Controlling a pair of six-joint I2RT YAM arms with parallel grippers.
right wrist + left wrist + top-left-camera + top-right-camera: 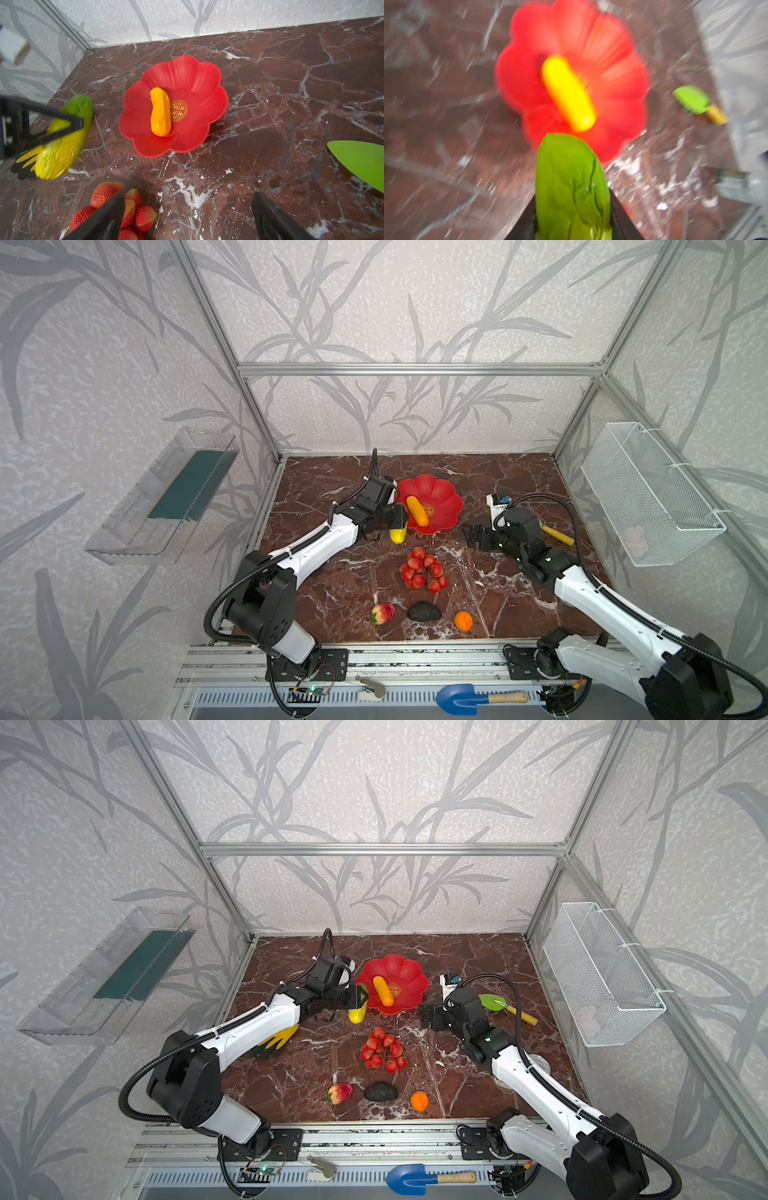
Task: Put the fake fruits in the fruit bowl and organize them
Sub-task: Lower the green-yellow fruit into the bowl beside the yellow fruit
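- While tilted with the green end up and the yellow end down, sits pinched in the left gripper [400, 519]: the green-yellow cucumber shape [60, 158].
- Hangs just beside the near left rim of the fruit bowl [197, 83], not inside it.
- Spread wide with nothing between them: the jaws of the right gripper [189, 196], over the table [519, 481] near the bowl's right side.
- Lies inside the bowl, touching the gold emblem [179, 110]: the orange-yellow corn-like cob [160, 112].
- Rests on the table in front of the bowl: the bunch of red strawberries.
- Lined up nearer the front edge, left to right: red-yellow peach [383, 612], dark avocado [424, 611], small orange [463, 621].
- Lies behind the right gripper: a green-headed toy shovel [492, 1002].
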